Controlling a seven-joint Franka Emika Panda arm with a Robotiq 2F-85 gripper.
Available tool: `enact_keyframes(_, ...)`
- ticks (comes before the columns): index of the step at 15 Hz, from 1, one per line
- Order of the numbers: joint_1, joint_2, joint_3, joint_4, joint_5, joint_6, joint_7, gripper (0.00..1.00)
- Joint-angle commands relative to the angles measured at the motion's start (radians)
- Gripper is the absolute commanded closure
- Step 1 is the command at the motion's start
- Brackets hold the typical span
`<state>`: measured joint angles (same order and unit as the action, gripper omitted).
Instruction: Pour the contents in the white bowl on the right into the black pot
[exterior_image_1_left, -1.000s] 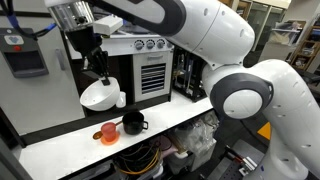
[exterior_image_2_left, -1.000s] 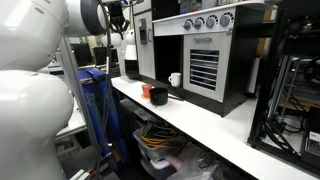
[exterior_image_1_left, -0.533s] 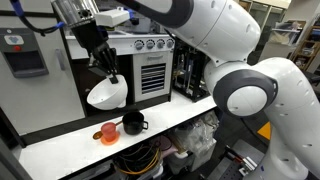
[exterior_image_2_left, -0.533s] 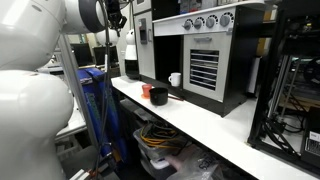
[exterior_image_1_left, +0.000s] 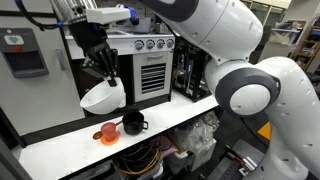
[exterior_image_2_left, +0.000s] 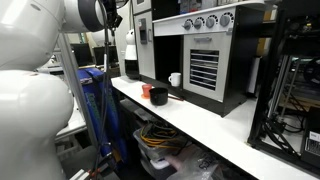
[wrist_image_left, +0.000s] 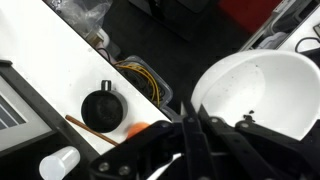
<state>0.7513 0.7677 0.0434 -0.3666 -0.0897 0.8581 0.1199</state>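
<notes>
My gripper (wrist_image_left: 190, 113) is shut on the rim of the white bowl (wrist_image_left: 255, 85), which hangs tilted in the air. A few dark specks lie inside the bowl. In an exterior view the bowl (exterior_image_1_left: 101, 97) hangs under the gripper (exterior_image_1_left: 108, 76), above the table and up-left of the black pot (exterior_image_1_left: 132, 123). The small round pot (wrist_image_left: 100, 108) stands on the white table, with the orange cup (wrist_image_left: 138, 129) close beside it. Both exterior views show the pot (exterior_image_2_left: 158, 96) and the cup (exterior_image_2_left: 147, 91) side by side.
A toy oven with knobs (exterior_image_1_left: 150, 60) stands at the back of the white table (exterior_image_1_left: 180, 118). A white mug (exterior_image_2_left: 175, 79) sits beside the oven door. A thin wooden stick (wrist_image_left: 85, 127) lies near the pot. Bins with cables (exterior_image_2_left: 160, 145) sit under the table.
The wrist has turned, and the bowl has swung slightly right and back left while staying at about the same height. Pot and cup have not moved.
</notes>
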Motion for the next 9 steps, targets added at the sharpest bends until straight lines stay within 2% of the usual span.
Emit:
enact_keyframes(1, -0.020, -0.009, 0.028, -0.021, 0.062, -0.007, 0.104, 0.99)
enact_keyframes(4, -0.021, -0.003, 0.032, -0.018, 0.096, 0.000, 0.178, 0.99)
enact_keyframes(5, -0.003, -0.002, 0.016, -0.012, 0.059, 0.003, 0.132, 0.96)
enact_keyframes(9, -0.004, -0.001, 0.018, -0.012, 0.068, 0.003, 0.156, 0.96)
